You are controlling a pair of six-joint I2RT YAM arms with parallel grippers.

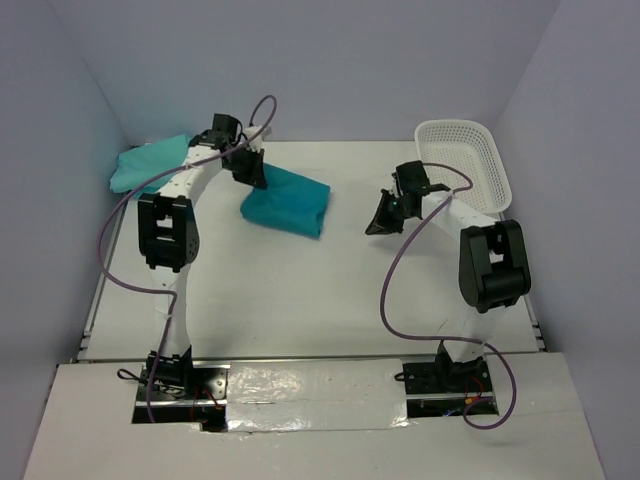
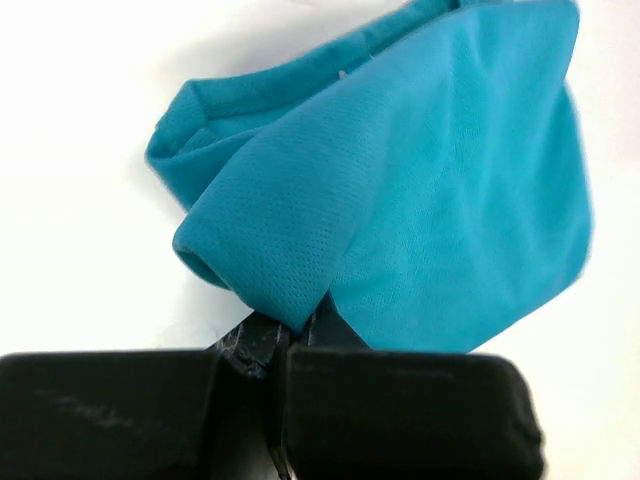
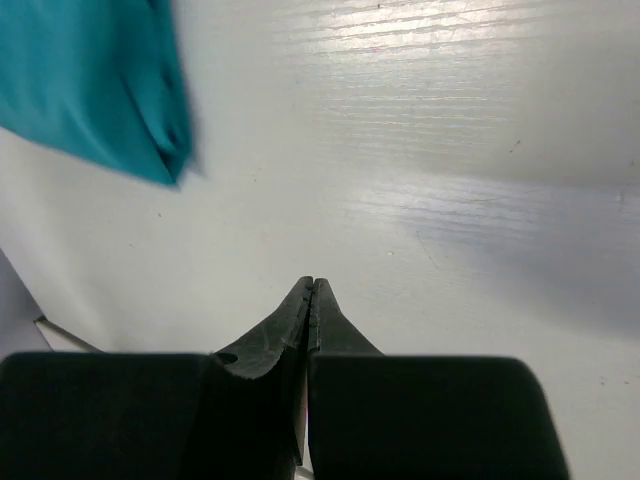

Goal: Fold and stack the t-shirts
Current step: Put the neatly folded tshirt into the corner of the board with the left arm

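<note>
Grasp on a folded t-shirt (image 1: 287, 205) lying left of centre toward the far side of the table (image 1: 330, 290). The left hand (image 2: 293, 335) is pinched shut on the far corner of the cloth, where several layers meet in a rounded fold. Only a small bite of fabric sits between the jaws. The right hand (image 3: 310, 298) is closed on nothing and hangs above bare table, well apart from the shirt. A second t-shirt (image 1: 150, 165) lies folded flat in the far left corner, near the left arm. A white basket (image 1: 465, 160) stands at the far right.

Likely hazards, judged from this arrangement:
1. The pinch is thin and set at a corner, so a quick pull could slip the cloth out of the jaws.
2. Whether every layer is caught cannot be told. If only the upper ones are held, lifting would peel the fold open and leave the lower layers on the table.
3. With one hand holding and the other away, the free side would droop or drag across the surface, wrinkling or undoing the fold.
4. If carried toward the second t-shirt, the bundle could land askew, even though that shirt looks fairly flat and offers a fair base for a stack.
</note>
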